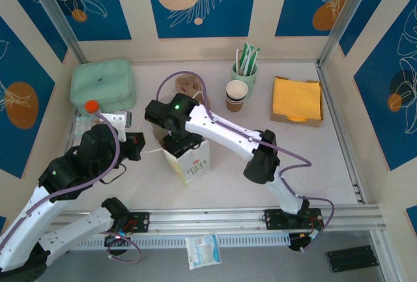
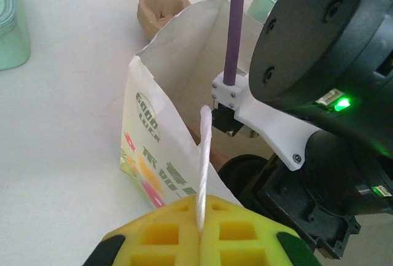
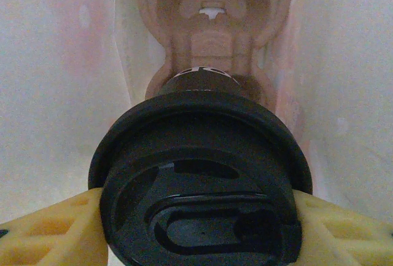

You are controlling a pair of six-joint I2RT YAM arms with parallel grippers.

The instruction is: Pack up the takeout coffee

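Observation:
The takeout coffee's black lid (image 3: 199, 180) faces the right wrist camera; the cup below it is almost wholly hidden. My right gripper (image 3: 199, 232) is shut on the lid's rim, with a yellow finger (image 3: 55, 229) on each side, and it reaches down inside the white paper bag (image 1: 194, 159). Under the cup, a brown pulp carrier (image 3: 209, 26) lies on the bag's floor; whether the cup touches it I cannot tell. My left gripper (image 2: 201, 229) is shut on the bag's white string handle (image 2: 204, 155), at the bag's left edge (image 2: 153, 149). From above, the right gripper (image 1: 177, 142) sits in the bag's mouth and the left gripper (image 1: 140, 146) is beside it.
Behind the bag lie a brown pulp carrier (image 1: 189, 85), a stack of paper cups (image 1: 236, 93) and a green holder of sticks (image 1: 244, 67). A box of orange napkins (image 1: 298, 98) is at the back right. A green pouch (image 1: 102, 85) and an orange-capped bottle (image 1: 91, 107) are at the back left.

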